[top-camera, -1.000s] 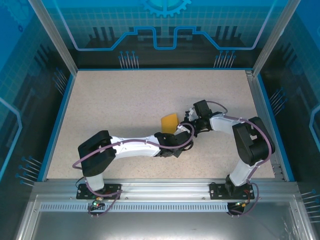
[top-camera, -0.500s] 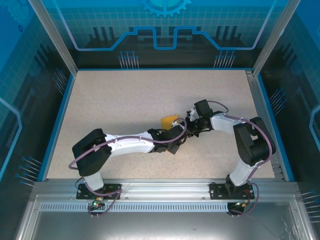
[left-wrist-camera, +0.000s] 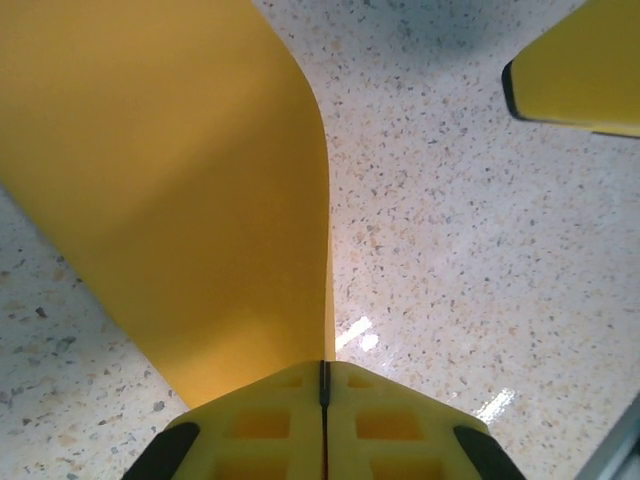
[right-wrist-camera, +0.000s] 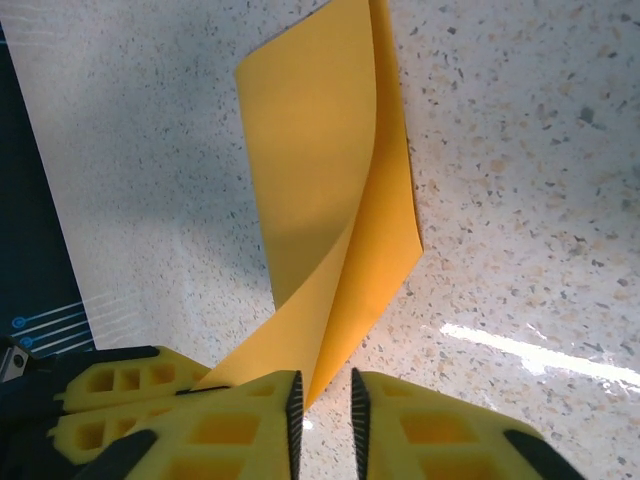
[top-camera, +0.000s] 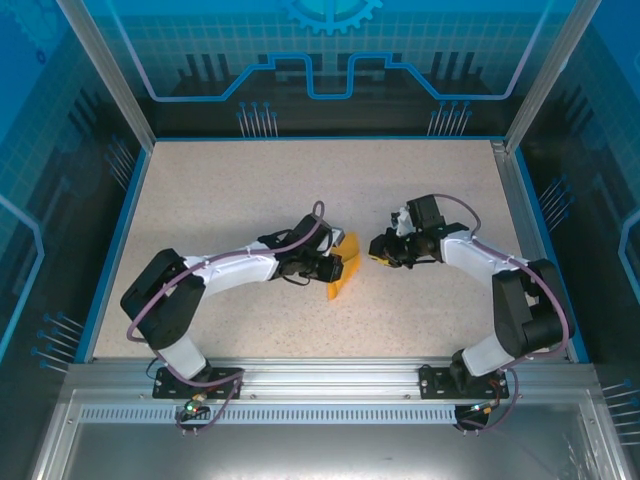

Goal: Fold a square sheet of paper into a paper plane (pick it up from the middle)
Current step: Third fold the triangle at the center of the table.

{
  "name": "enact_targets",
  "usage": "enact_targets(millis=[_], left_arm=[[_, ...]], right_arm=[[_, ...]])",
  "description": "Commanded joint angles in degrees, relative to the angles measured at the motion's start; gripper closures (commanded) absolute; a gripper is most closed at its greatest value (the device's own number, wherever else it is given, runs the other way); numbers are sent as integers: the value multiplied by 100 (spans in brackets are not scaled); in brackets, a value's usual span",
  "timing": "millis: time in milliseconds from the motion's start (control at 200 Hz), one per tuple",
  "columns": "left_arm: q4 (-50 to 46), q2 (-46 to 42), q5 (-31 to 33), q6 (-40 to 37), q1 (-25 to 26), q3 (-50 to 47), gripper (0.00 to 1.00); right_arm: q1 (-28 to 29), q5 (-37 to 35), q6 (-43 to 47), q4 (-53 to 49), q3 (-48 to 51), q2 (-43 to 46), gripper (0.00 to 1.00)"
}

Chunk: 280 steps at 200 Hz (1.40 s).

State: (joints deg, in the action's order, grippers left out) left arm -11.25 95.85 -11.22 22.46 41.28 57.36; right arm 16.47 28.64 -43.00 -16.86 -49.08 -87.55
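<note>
The left tool (left-wrist-camera: 323, 368) pinches the square sheet of paper (left-wrist-camera: 180, 170), curled but seemingly not yet creased; the right tool (right-wrist-camera: 326, 390) is slightly open, empty; nearly all folding remains

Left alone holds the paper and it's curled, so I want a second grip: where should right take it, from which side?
Likely the free corner of the paper that points toward the right gripper, away from the end the left gripper is shut on. Come in from the right, jaws straddling the edge: the paper curls up there, leaving a thin edge exposed.
</note>
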Motion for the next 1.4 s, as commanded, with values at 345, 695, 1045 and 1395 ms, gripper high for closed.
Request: enact_targets(millis=[345,695,1045,1395], left_arm=[[-154,314,-697,-83,-241,-24,91],[-289,524,-739,-180,-354,113,89],[-503,711,-798,-283,-472,281,88],[-829,808,-345,-552,-561,569,87]], right_arm=[[601,14,142,-48,-1359,-1652,91],[655,-216,642,-732,-2375,-2724,91],[734,-612,854,-974,-2495,-3196,91],[765,-721,932,-1070,-2518,-3269,91]])
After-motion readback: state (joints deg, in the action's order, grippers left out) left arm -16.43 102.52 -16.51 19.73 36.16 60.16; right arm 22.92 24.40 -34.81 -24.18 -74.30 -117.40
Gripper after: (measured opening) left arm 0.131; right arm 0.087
